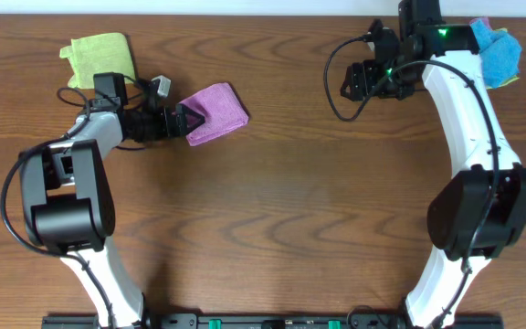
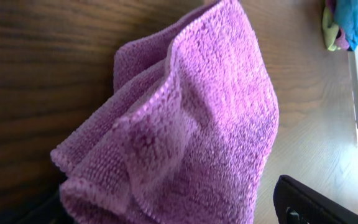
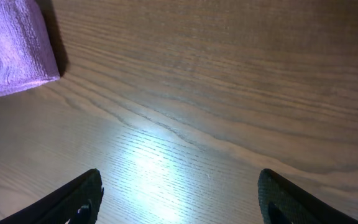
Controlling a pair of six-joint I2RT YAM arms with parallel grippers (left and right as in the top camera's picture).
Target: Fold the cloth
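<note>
Left gripper, right gripper, mauve cloth, green cloth, blue cloth; one each

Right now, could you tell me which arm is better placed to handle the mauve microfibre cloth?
Probably left: the left gripper sits open at the mauve microfibre cloth; the right gripper is far off.

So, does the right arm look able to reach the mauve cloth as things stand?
Probably yes. The right gripper is open and empty, with only bare table between it and the cloth. The left gripper sits at the cloth's far side, so that edge is crowded.
</note>
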